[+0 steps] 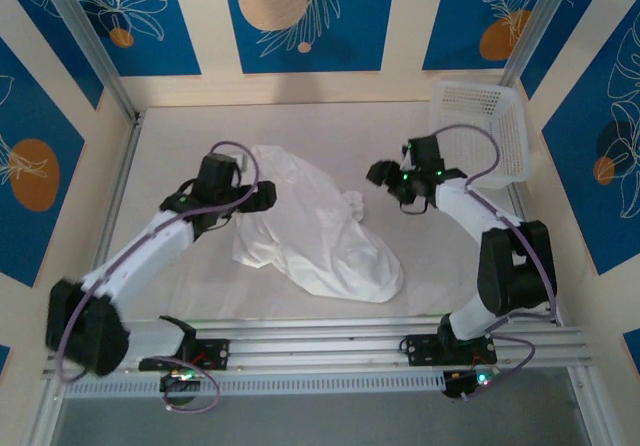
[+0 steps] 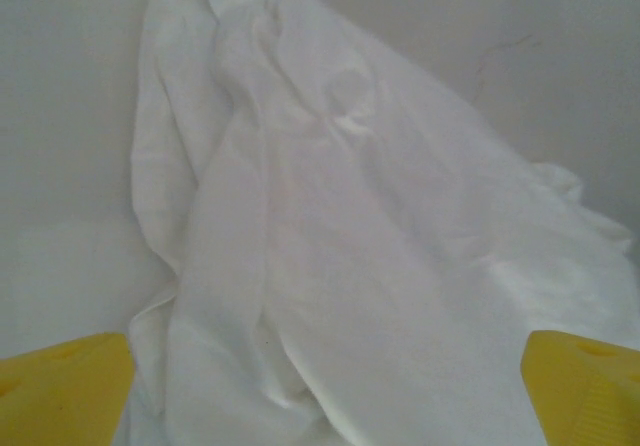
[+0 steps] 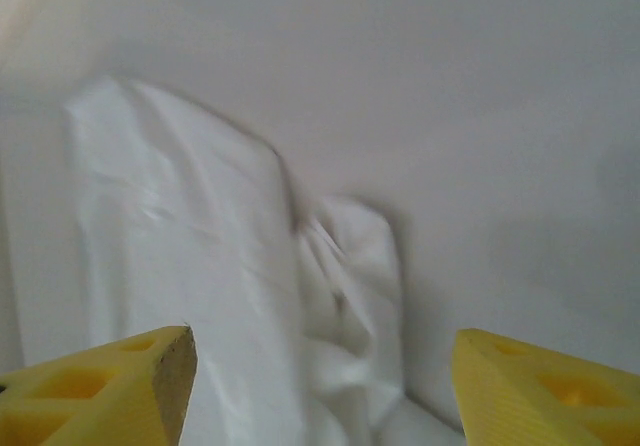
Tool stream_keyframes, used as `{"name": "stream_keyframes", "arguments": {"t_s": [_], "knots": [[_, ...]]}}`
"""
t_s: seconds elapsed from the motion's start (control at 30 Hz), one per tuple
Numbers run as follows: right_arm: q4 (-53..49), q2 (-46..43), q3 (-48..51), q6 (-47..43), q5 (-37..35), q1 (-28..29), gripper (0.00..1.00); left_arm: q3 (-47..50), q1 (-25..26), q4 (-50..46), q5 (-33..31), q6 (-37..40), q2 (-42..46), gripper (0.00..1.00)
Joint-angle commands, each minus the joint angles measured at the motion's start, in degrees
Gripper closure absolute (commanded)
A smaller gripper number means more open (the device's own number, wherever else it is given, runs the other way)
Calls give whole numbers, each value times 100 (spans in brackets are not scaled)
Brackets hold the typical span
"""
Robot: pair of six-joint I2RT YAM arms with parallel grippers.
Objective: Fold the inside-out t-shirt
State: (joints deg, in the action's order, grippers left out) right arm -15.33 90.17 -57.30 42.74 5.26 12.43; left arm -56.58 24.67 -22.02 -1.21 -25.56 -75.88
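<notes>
Under the spread left pincer (image 1: 266, 198) lies the crumpled t-shirt (image 1: 320, 231), the spread, empty right pincer (image 1: 378, 176) just beside it.

The top camera looks steeply down from behind the arm bases (image 1: 190, 351) over the whole table (image 1: 180, 136). Each wrist camera looks close past its own yellow fingers (image 2: 60, 391) at the shirt (image 1: 310, 231); the right one, blurred, seems to face its edge. All three share the shirt.

A crumpled white t-shirt (image 2: 330, 246) sprawls from the upper left of the frame down to the lower right across a pale table (image 2: 60, 116). The left gripper (image 2: 322, 406) stands spread wide, its yellow fingertips (image 2: 60, 391) in the two bottom corners.
</notes>
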Motion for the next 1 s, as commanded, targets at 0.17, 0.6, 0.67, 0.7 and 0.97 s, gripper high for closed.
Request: {"name": "stream_keyframes", "arguments": {"t_s": [0.17,0.6,0.67,0.7,0.97], "knots": [[672,1037,92,63,1385,355,44,-361,-22,0,-153,-525,-1626,12],[1178,-802,316,-105,180,171,100,661,-858,872,906,-809,-1307,100],[1168,-1207,237,-120,149,58,100,644,-938,642,537,-708,-884,100],[1125,-1404,168,-154,127,31,100,623,-967,494,332,-668,-646,100],[1572,-2759,-131,-652,537,96,100,715,-1146,-343,-1694,-723,1703,100]]}}
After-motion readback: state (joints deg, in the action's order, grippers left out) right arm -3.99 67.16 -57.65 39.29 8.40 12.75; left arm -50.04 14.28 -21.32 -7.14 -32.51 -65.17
